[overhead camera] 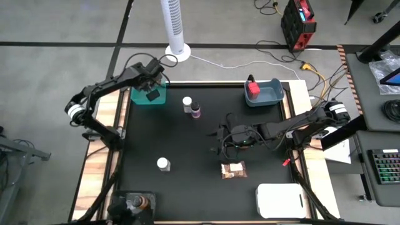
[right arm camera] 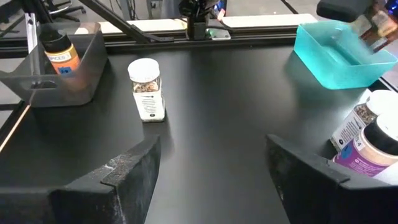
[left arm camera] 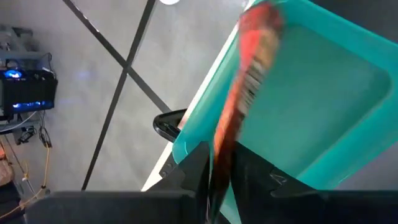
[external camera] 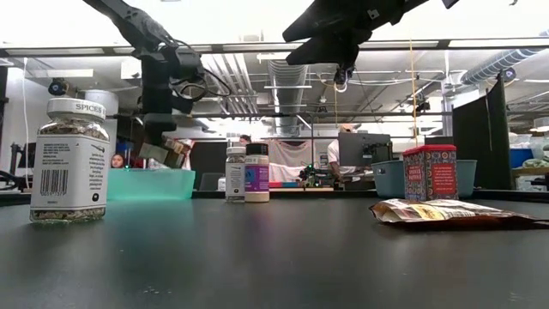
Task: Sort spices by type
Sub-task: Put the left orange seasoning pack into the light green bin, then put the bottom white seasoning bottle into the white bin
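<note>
My left gripper [overhead camera: 152, 80] hangs over the teal bin [overhead camera: 139, 96] at the far left of the table [overhead camera: 187, 144], fingers pinching an orange packet [left arm camera: 245, 93] that dangles above the bin's open inside. My right gripper [overhead camera: 220, 140] hovers above the table's middle, fingers [right arm camera: 118, 177] spread wide with nothing between them.

Two bottles stand side by side just right of the teal bin: a white-capped one [overhead camera: 187, 103] and a purple-labelled one [overhead camera: 195, 110]. A third bottle [overhead camera: 163, 164], white-capped and filled with herbs, stands alone nearer, left of centre. A brown packet [overhead camera: 234, 170] lies flat near the right gripper, on its near side. A red box [overhead camera: 252, 89] sits inside the blue-grey bin [overhead camera: 272, 95] at the far right. At the near left a clear tray [right arm camera: 87, 74] holds an amber jar [right arm camera: 59, 53]. A white tray [overhead camera: 280, 201] rests at the near right corner.
</note>
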{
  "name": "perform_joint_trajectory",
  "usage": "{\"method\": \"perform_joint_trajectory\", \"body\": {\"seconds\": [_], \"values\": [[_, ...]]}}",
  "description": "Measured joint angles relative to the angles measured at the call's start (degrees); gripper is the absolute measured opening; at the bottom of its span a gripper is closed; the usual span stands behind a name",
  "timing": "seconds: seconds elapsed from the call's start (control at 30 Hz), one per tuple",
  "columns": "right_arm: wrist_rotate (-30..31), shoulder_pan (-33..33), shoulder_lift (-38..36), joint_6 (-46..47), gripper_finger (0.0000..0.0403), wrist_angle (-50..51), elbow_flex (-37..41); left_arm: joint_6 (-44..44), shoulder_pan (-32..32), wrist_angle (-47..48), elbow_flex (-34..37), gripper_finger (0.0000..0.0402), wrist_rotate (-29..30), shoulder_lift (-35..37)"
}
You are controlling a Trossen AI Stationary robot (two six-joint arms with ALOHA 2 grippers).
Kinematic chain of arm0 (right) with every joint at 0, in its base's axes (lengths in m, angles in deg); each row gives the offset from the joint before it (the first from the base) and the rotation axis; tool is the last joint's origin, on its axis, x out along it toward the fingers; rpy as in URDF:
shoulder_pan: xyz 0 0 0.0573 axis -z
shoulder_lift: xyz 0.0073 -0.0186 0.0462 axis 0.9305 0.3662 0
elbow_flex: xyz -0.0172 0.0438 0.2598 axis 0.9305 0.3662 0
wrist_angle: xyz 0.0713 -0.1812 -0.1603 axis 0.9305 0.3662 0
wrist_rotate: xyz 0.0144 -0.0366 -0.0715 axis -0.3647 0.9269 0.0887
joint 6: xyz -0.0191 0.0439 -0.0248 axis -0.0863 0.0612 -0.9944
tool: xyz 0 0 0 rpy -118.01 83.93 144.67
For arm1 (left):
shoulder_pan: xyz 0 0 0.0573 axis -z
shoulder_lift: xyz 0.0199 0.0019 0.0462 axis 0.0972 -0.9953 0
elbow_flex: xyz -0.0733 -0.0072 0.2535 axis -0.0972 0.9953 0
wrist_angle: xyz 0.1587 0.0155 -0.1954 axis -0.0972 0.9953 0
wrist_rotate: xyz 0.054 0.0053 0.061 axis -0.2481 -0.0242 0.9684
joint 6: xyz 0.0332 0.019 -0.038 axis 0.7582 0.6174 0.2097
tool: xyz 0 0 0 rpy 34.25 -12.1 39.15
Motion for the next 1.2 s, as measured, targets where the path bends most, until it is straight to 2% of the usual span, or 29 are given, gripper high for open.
{"method": "perform_joint_trajectory", "body": {"seconds": [0.4,0.8,1.03,1.2], "values": [[0.0,0.0,0.0,1.81,0.0302,0.54,0.15,0.0,0.17,0.31,-0.33,0.0113,0.05,0.46],[0.02,0.0,-0.02,2.56,0.0289,0.85,0.23,-1.06,0.78,0.36,-0.33,0.0121,-0.31,3.63],[0.02,0.0,-0.02,2.67,0.0278,0.98,0.3,-6.19,6.15,0.37,-0.29,0.0121,-11.88,12.39],[0.04,0.02,-0.02,3.64,0.027,1.25,0.32,-12.01,16.59,0.14,-0.08,0.0121,-15.95,20.55]]}}
